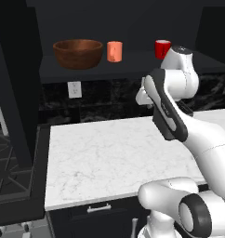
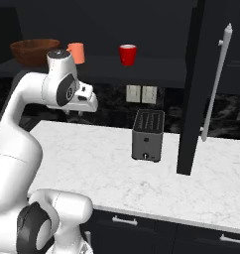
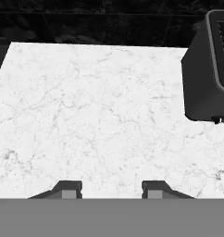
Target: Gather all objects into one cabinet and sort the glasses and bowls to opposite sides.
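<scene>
End effector (image 3: 109, 187) part-open, holding nothing over the desk (image 3: 86, 115) — lift it squarely toward the red mug (image 2: 127, 54).

Dark-brown bowl (image 1: 78, 53), salmon-orange cup (image 1: 114, 51), red mug (image 1: 162, 48), grey-veined white marble counter (image 1: 105, 153), grey toaster (image 2: 148, 135)

A rendered home kitchen. A white marble counter (image 1: 109, 153) runs along a black stone backsplash with wall outlets (image 2: 142, 94). A grey toaster (image 2: 148, 135) stands on the counter toward the right. Above, a dark cabinet shelf (image 1: 133, 65) holds a wooden bowl (image 1: 78, 53) and cups. Dark drawers with pale handles (image 1: 99, 208) sit below; a stove grate (image 1: 9, 172) lies far left.
</scene>
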